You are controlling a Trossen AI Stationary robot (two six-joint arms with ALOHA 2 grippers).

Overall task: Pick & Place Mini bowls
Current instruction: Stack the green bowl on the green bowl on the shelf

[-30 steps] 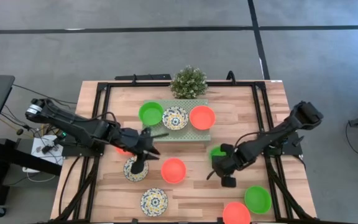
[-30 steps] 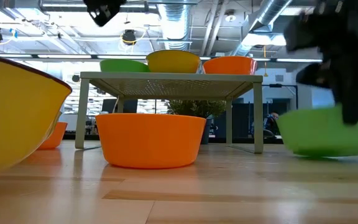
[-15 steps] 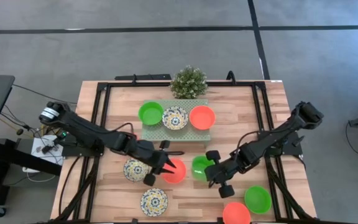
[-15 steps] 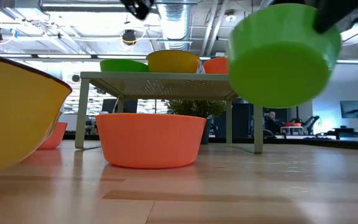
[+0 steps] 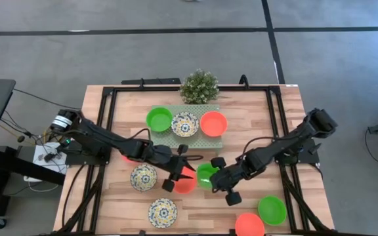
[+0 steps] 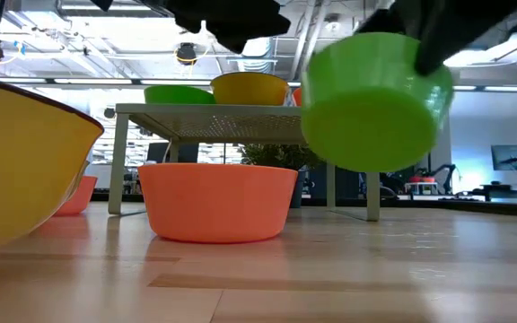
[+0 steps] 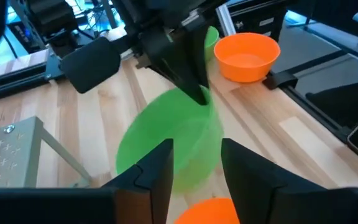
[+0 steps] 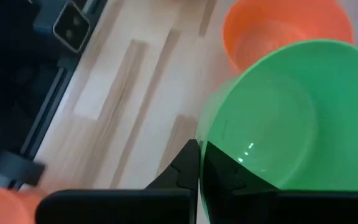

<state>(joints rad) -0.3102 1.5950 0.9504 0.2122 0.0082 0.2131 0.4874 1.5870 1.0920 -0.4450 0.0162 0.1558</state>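
A plain green mini bowl (image 5: 207,173) hangs above the table's middle, with my right gripper (image 5: 213,177) shut on it. It shows large and tilted in the low view (image 6: 371,99). Next to it, an orange mini bowl (image 5: 186,184) rests on its base on the wood. My left gripper (image 5: 181,169) hovers open over that orange bowl. Its fingers (image 7: 157,177) point toward the green bowl (image 7: 166,146) and touch nothing that I can see. My right gripper pinches the green bowl's rim (image 8: 202,144) on the side facing the table's right, one finger inside the bowl and one outside. The fingers slant down from the table's right. The bowl is lifted clear of the table and tilted, its base toward the near left.
The pale green platform (image 5: 176,141) at the back carries a green, a patterned and an orange bowl, with a plant (image 5: 199,86) behind it. Two patterned bowls (image 5: 143,177) (image 5: 163,212) lie near left. An orange (image 5: 249,224) and a green bowl (image 5: 272,210) lie near right.
My right gripper has lifted the green bowl off the table and carried it toward the table's left, rolling so the bowl tips. My left gripper has swung toward the right and down, from over the patterned bowl to over the orange bowl.
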